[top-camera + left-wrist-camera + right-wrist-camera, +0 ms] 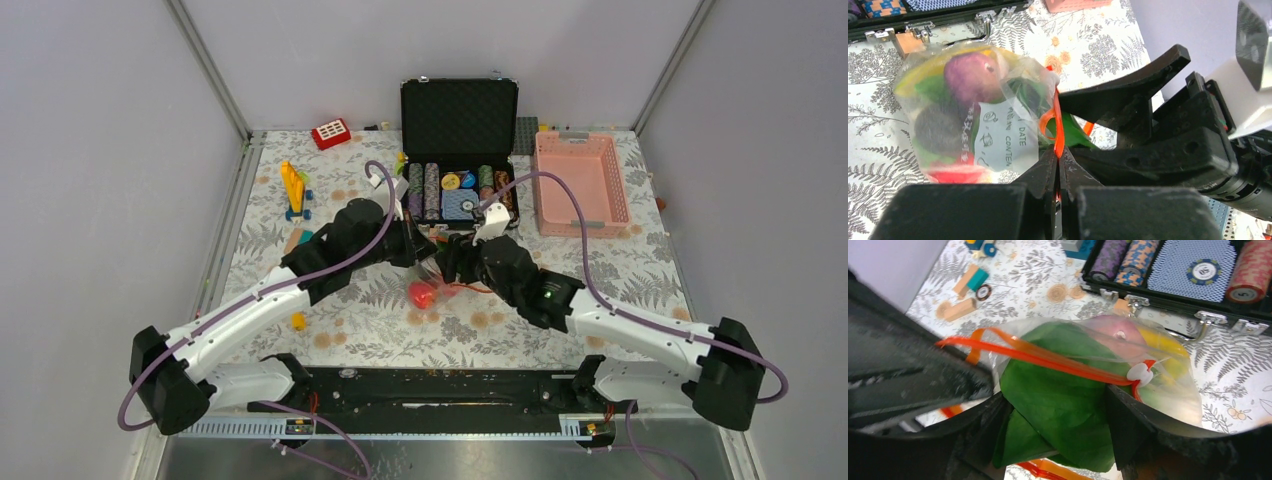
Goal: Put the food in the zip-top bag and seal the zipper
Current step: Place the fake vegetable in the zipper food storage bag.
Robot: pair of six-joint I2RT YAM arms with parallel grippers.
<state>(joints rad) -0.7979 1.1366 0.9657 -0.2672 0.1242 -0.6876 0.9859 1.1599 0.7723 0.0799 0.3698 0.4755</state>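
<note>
The clear zip-top bag (973, 115) hangs between my two grippers over the middle of the table (425, 293). Inside it are a purple ball (970, 75), a yellow banana (913, 80), a red fruit (955, 172) and green pieces. My left gripper (1058, 155) is shut on the orange-red zipper (1058, 125) at the bag's mouth. My right gripper (1055, 410) grips a green cabbage leaf (1058, 400) that sticks out through the mouth. The zipper (1048, 357) crosses over the leaf, and its white slider (1139, 373) sits at the right end.
An open black case of poker chips (458, 150) stands just behind the bag. A pink mesh basket (580, 182) is at the back right. A red block (331, 133), a yellow toy (293, 190) and wooden blocks (300, 240) lie to the left.
</note>
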